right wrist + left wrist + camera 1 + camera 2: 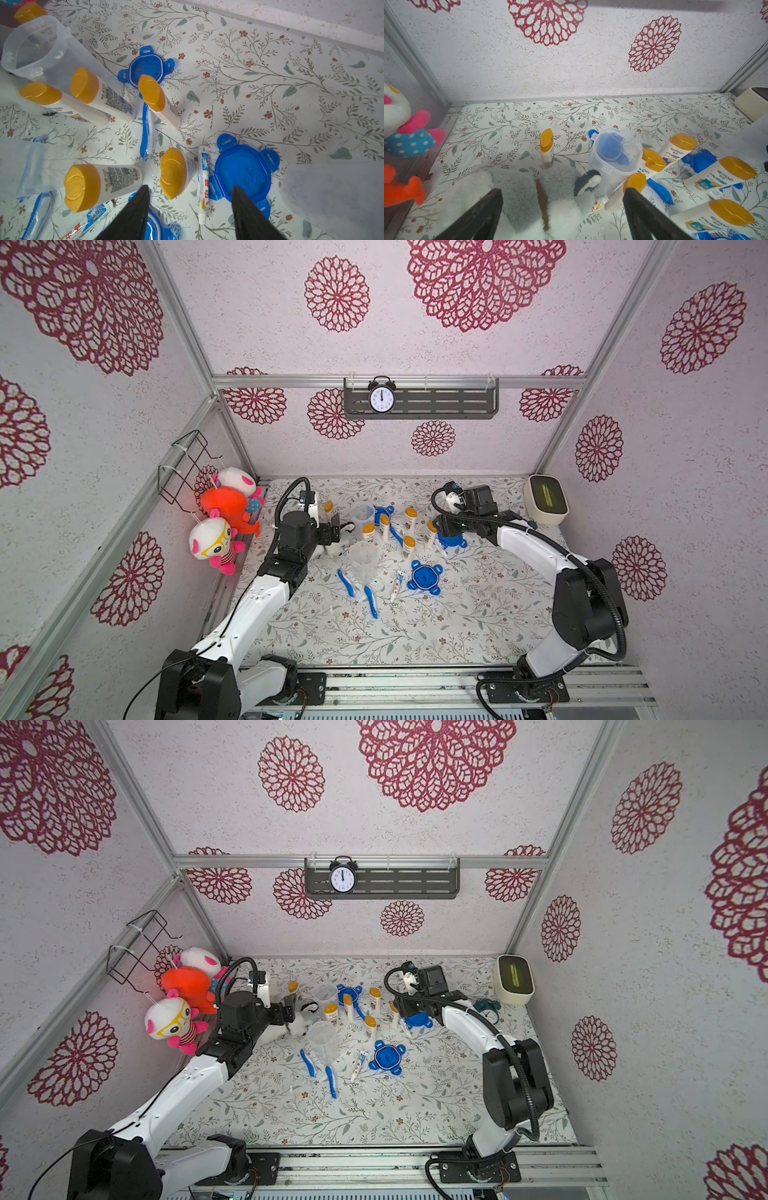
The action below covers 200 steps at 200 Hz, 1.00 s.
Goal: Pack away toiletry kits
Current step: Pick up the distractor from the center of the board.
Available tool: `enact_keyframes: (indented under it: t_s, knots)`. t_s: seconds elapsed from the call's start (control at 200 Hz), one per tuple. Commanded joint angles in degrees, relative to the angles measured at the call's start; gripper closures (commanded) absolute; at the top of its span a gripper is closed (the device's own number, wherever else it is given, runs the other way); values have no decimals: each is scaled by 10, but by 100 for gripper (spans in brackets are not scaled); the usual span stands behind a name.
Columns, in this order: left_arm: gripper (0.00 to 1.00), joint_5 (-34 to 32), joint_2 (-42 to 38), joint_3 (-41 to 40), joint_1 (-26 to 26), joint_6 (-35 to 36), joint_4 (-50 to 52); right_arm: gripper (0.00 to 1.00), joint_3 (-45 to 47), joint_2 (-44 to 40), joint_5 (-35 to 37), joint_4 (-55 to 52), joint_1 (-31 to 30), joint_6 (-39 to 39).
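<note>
Black left gripper (561,190) wide open, empty, straddling fluffy white plush toy (519,187). Partly open right gripper (190,186), empty, hovering above blue 4-tab lid (243,172). Loose on floral tabletop (457,622), centre: 3 clear plastic jars (363,560), unlidded; 3 lids; 6 upright white bottles (410,518), orange-capped; 3 blue toothbrushes (371,601); small white toothpaste tubes (397,587).

On my feed, a black alarm clock (381,397) stands on the grey wall shelf (457,404). An orange plush (224,506) and two white plush toys (210,545) hang beside a black wire basket (187,464). A cream box (545,499) sits in the far corner of the floral mat (457,614), and a fluffy white-grey plush (519,187) lies on the mat.
</note>
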<state>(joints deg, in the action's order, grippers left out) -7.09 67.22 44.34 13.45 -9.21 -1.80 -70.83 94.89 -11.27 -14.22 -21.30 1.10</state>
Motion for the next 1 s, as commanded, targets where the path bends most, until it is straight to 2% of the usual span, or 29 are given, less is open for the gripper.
enact_keyframes:
  t_s: [0.0,0.22,0.565,0.65,0.786,0.911,0.996]
  knots:
    - [5,0,-1,1,-8,-2,5,36,-25,3,8,-13,-10,-3]
    - [5,53,3,-9,-11,-6,-21,42,-43,31,50,-19,-27,-17]
    - [4,50,16,-11,-11,-12,-26,46,-52,49,69,-23,-37,-28]
    - [4,37,18,-9,-12,-14,-20,46,-53,50,72,-23,-39,-27]
    - [6,-23,22,11,-11,-16,34,46,-53,51,71,-22,-40,-26]
    - [3,-68,25,37,-13,43,117,42,-52,46,64,-26,-41,-15]
    - [3,-63,28,53,-16,110,166,40,-50,38,57,-37,-40,-4]
